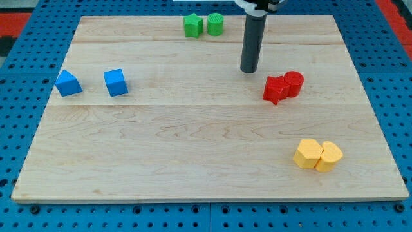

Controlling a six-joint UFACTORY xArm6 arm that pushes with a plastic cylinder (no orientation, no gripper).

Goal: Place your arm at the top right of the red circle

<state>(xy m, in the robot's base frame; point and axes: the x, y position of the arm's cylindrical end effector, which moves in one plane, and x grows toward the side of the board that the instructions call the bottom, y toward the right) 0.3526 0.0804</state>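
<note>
The red circle [294,83] is a short red cylinder on the right half of the wooden board [193,142]. It touches a red star-like block [276,89] on its left. My tip [248,70] rests on the board up and to the left of both red blocks, a short gap from the red star-like block. The dark rod rises from it to the view's top edge.
A green star-like block [192,26] and a green cylinder [215,24] stand side by side at the top middle. Two blue blocks [68,84] [116,82] lie at the left. Two yellow blocks [308,154] [329,156] touch at the lower right.
</note>
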